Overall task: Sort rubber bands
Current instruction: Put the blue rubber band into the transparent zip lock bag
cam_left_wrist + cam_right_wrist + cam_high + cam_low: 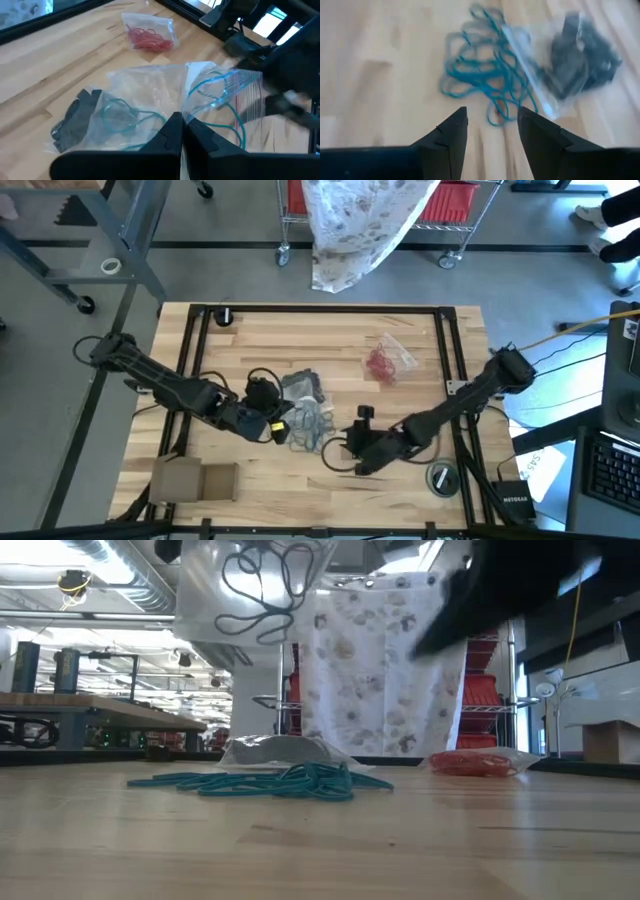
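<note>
Worktop (pixel 400 470), light wood. Teal rubber bands (pixel 480 82): 1 loose tangle at mid-worktop, some inside a clear bag (pixel 225 90). Left gripper (pixel 182 130): jaws closed, pinching that bag's edge and lifting it. Right gripper (pixel 492 125): jaws open, empty, above the worktop just near the teal tangle. Black bands bagged (pixel 582 55) beside the tangle. Red bands bagged (pixel 385 360), far right.

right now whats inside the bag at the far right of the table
Red bands, bunched up inside the clear bag. Whether other colours lie under them cannot be seen.
</note>
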